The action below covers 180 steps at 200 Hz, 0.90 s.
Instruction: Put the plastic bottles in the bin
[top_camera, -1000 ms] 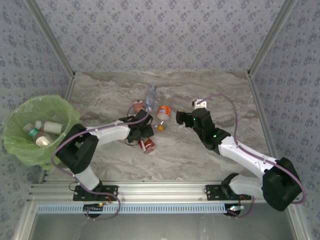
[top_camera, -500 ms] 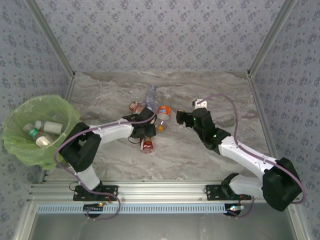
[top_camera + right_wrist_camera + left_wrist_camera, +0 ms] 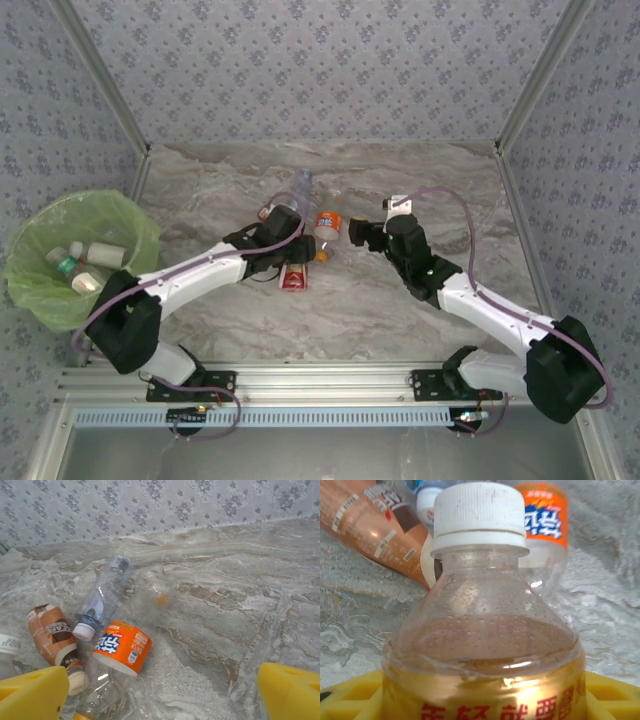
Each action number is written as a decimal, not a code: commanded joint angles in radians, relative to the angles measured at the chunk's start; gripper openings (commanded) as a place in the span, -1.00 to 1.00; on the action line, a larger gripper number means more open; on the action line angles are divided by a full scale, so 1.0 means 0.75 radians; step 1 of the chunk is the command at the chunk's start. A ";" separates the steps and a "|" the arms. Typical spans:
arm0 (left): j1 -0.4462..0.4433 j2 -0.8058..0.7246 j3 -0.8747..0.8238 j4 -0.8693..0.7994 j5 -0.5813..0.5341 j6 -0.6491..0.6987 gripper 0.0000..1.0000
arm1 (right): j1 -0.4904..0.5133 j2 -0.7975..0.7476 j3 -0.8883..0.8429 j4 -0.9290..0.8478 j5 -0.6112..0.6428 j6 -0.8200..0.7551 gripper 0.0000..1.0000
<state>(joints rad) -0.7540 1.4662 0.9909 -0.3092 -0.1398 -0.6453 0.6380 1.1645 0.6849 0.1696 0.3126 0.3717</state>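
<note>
While several small plastic bottles [image 3: 103, 254] already lie in the round bin lined with a light-green bag [image 3: 40, 300], overhead the left gripper [image 3: 290, 264] is rising over the middle of the marbled table [image 3: 400, 320]. Left wrist: its yellow pads [image 3: 350, 700] clamp a clear, white-capped bottle with red lettering [image 3: 480, 630], gripped and already being lifted. Right wrist: the right gripper [image 3: 165, 695] gapes empty above an orange-labelled bottle [image 3: 121, 647], a brown-labelled bottle [image 3: 52, 632] and a crushed clear bottle [image 3: 102, 597]. About half done, I reckon.

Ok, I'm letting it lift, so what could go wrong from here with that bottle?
The left gripper pinches the red-labelled bottle round its smooth body; it may slip on the way to the bin. The brown-labelled bottle and orange-labelled bottle lie just beyond and could get knocked rolling.
</note>
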 commanded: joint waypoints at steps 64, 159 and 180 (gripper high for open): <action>0.008 -0.201 0.063 -0.017 0.029 0.111 -0.04 | 0.053 -0.036 0.018 0.077 -0.104 -0.102 0.98; 0.082 -0.343 0.134 0.030 0.032 0.161 -0.08 | 0.099 -0.026 0.044 0.119 -0.329 -0.224 0.98; 0.091 -0.367 0.167 0.037 0.027 0.194 -0.09 | 0.119 -0.003 0.075 0.105 -0.416 -0.256 0.97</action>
<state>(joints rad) -0.6968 1.2320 1.0607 -0.3099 -0.1192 -0.5449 0.7074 1.1584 0.6930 0.2226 0.1131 0.2375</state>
